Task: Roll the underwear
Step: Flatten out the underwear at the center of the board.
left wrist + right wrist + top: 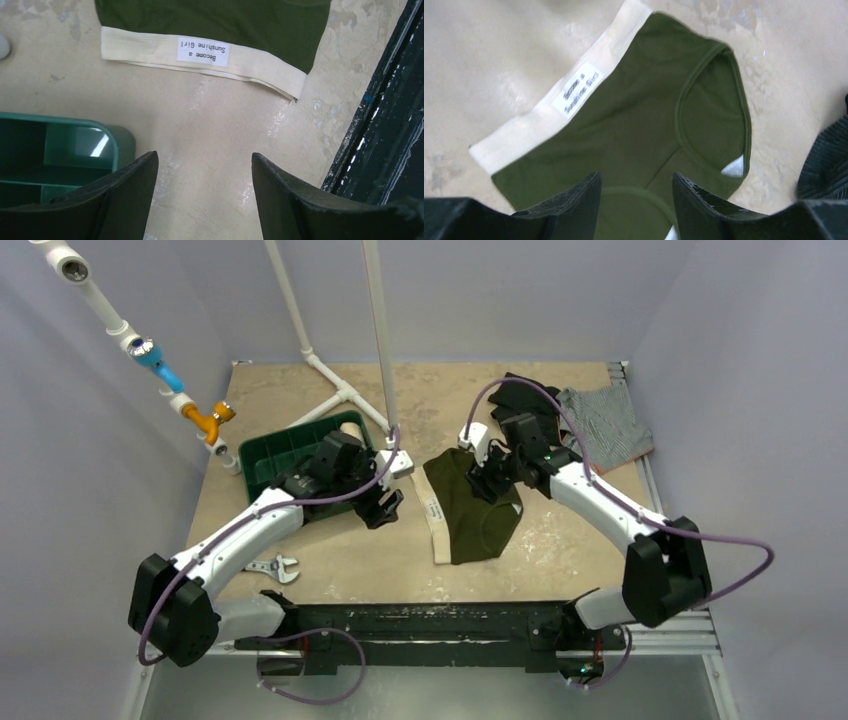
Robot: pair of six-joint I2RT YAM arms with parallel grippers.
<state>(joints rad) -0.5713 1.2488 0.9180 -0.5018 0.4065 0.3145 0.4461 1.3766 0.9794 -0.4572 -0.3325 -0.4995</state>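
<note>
Olive underwear [478, 508] flat; left hand [203, 162], right hand [636, 181] both parted, empty.

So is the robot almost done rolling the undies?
Not nearly. Done: the underwear lies spread flat on the table, waistband toward the left gripper. In hand: nothing; both grippers are open, the right gripper hovering above it. Left: the whole rolling, since no fold shows yet.

underwear [210, 20] cut off above, label [576, 90] sharp

Bare tabletop [400, 560] between green bin [268, 455] and underwear [480, 515], white pipe post [378, 340] behind
</note>
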